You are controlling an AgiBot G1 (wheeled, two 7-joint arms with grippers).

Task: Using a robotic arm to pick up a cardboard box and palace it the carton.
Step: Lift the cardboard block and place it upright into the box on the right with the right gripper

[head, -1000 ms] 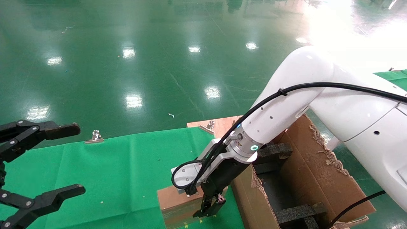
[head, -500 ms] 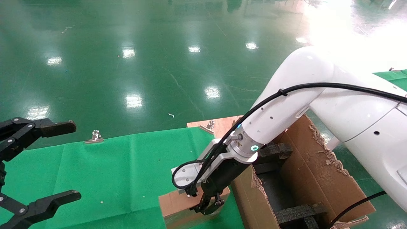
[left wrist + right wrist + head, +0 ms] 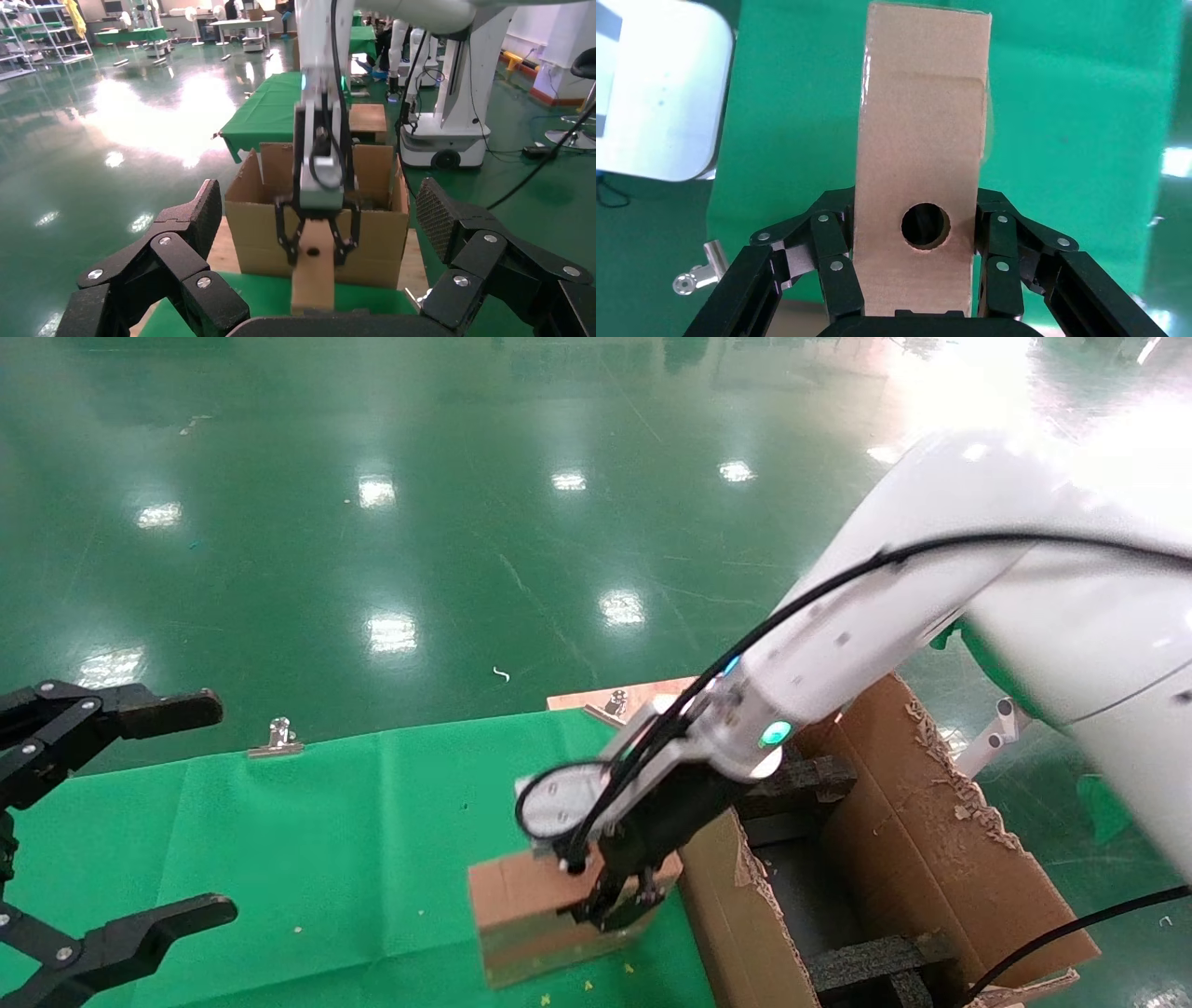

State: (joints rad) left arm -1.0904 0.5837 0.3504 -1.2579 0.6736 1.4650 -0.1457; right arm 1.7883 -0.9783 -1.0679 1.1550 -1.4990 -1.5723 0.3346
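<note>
My right gripper [image 3: 619, 901], on the white arm with the teal ring, is shut on the cardboard box [image 3: 526, 915]. The flat brown box stands on edge, raised over the green cloth, just left of the carton [image 3: 931, 840]. In the right wrist view the fingers [image 3: 835, 246] clamp both broad faces of the box [image 3: 923, 126] beside a round hole [image 3: 925, 225]. The left wrist view shows the box [image 3: 313, 281] hanging in front of the carton [image 3: 379, 232]. My left gripper [image 3: 205, 808] is parked open at the far left, holding nothing.
The green cloth [image 3: 326, 822] covers the table, pinned by metal clips [image 3: 277, 736] at its far edge. Black foam blocks [image 3: 801, 775] sit inside the carton, whose flaps are ragged. A bare wooden corner [image 3: 652, 696] shows behind the arm. Beyond is shiny green floor.
The right arm has risen and swung slightly towards the carton, lifting the box so its lower edge now shows. The left gripper drifted a little and then held still.
</note>
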